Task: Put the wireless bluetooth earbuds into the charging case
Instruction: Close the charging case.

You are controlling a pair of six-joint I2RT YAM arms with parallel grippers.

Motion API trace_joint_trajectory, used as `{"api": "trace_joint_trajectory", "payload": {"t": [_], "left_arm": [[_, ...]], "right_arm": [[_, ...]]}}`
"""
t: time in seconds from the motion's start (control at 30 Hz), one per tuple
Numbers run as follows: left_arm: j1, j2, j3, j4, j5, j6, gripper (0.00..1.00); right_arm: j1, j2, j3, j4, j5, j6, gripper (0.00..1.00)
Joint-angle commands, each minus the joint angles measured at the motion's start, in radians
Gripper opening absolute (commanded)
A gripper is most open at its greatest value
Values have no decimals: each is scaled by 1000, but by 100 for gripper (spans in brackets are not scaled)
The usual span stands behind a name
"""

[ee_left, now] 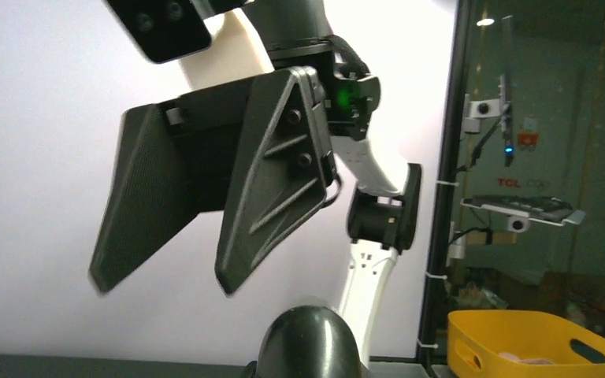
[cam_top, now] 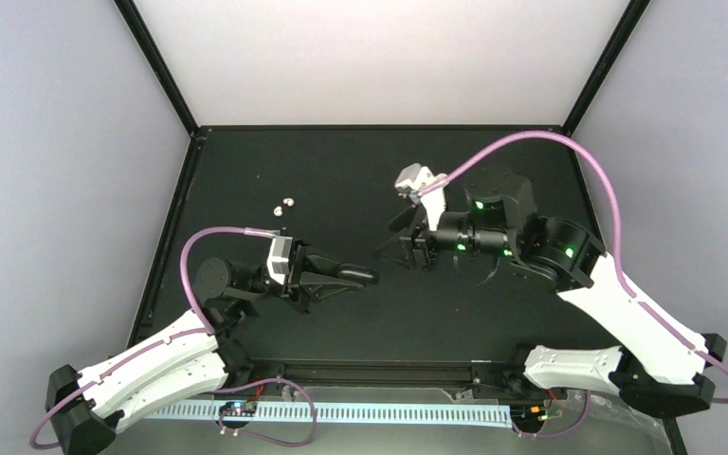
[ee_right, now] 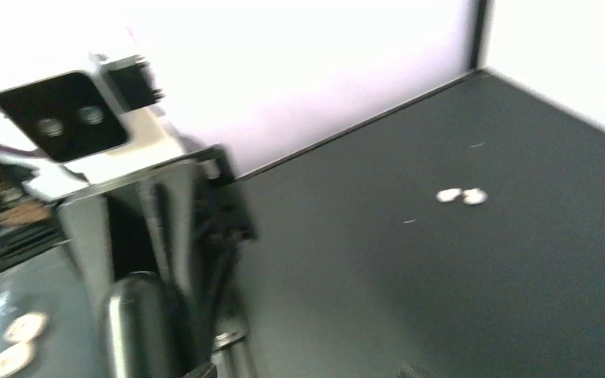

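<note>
Black and glossy, the case (cam_top: 368,276) is pinched in the left pincer (cam_top: 349,277). Its rounded end pokes out past the fingertips, low over the middle of the surface (cam_top: 341,171). The left wrist view catches only its dark dome at the bottom edge, and whether its lid is open cannot be told. The right pincer (ee_left: 165,279) faces it from close by, spread wide with nothing in it.

The earbuds (cam_top: 283,206) lie side by side, almost touching, on the surface towards the far left, well apart from both pincers. The blurred right wrist view shows them as two pale specks.

The case looks like a hard, light shell with a slippery pebble curve. It would probably twist or squirt out if squeezed off centre, so a hold across its broad sides near the middle seems safest. The earbuds appear very light, stiff and rounded, far smaller than a finger, and likely to roll or flick away under a careless pinch. Each is best taken alone, from straight above, with the fingertips closing across its widest part. Because they lie so close, lifting one may nudge the other.

The surface is flat matt black, which sets off the white earbuds but swallows the case. Pale walls (cam_top: 379,57) and a black frame (cam_top: 156,66) close it in. Beyond the frame, the left wrist view shows a yellow bin (ee_left: 512,358) and a shelf (ee_left: 520,206) of equipment.
</note>
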Motion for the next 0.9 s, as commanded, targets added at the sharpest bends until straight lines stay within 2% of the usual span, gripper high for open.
{"api": "trace_joint_trajectory", "payload": {"t": [0.0, 0.13, 0.2, 0.27, 0.37, 0.5, 0.67, 0.87], "left_arm": [[-3, -4, 27, -94, -96, 43, 2], [-1, -5, 29, -276, -334, 30, 2], [10, 14, 37, -380, -488, -21, 2], [57, 65, 64, -508, -571, -80, 1], [195, 197, 94, -590, -496, -185, 1], [349, 421, 161, -565, -343, -223, 1], [403, 771, 392, -647, -211, -196, 2], [405, 1095, 608, -611, -217, -227, 2]], "right_arm": [[-2, -165, -92, 143, 383, 17, 61], [-1, -304, -249, 230, 636, 26, 69], [-1, -344, -318, 239, 695, 40, 71], [-1, -364, -383, 236, 732, 66, 73], [-2, -369, -476, 236, 733, 117, 75], [-2, -381, -604, 279, 691, 173, 76], [-1, -405, -689, 322, 678, 196, 76], [-2, -416, -714, 316, 691, 188, 76]]}}
